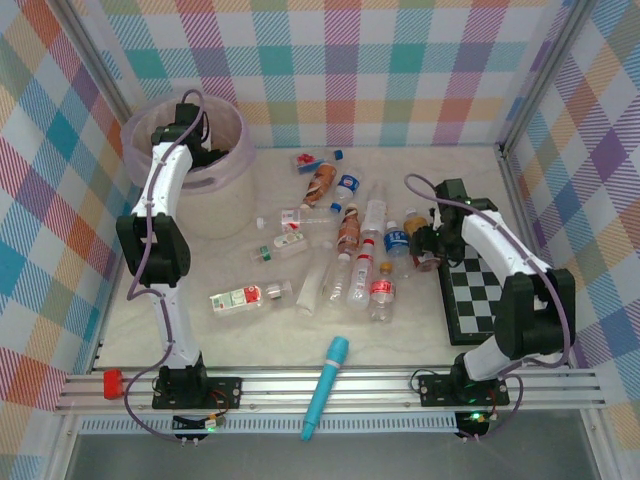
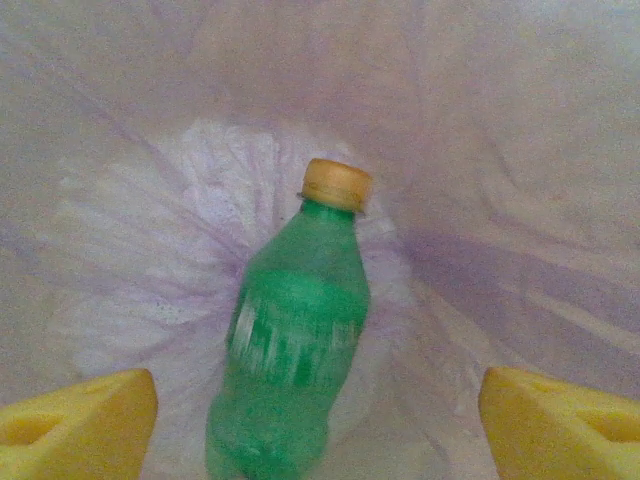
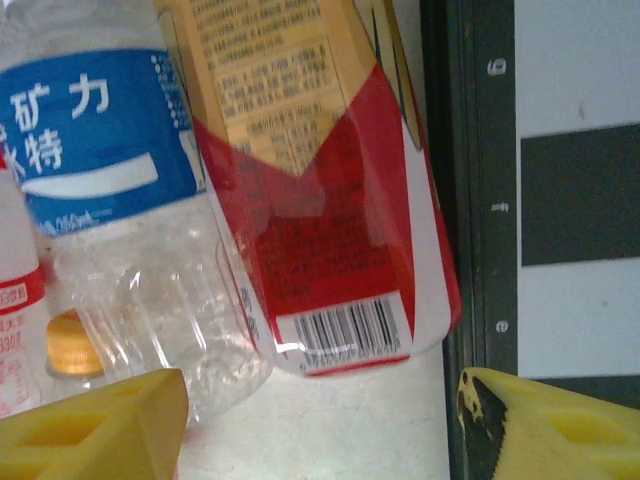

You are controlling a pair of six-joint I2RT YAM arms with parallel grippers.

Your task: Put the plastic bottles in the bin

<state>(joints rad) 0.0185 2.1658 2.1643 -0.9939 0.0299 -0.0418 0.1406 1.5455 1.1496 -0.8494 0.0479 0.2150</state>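
- Checked walls (image 1: pixel 400 70) enclose a pale worktop (image 1: pixel 240 340).
- Left tool (image 2: pixel 318 385): fingers spread wide inside the bin (image 2: pixel 520 150), touching nothing. The green bottle (image 2: pixel 295 330) sits blurred between and beyond them, cap away, apparently let go over the bin floor.
- Right tool (image 3: pixel 322 385): fingers apart, straddling a red-label bottle (image 3: pixel 330 230). No pinch shows yet.
- A clear blue-label bottle (image 3: pixel 110 140) lies touching the red one's left side, with the board (image 3: pixel 580 200) just beside its right.
- The other bottles (image 1: pixel 345 250) lie scattered mid-worktop.
- Handling, judged: the bottles look empty, so light, thin-walled, easily dented, smooth and prone to roll. The best hold is across the labelled mid-body, squeezed gently.
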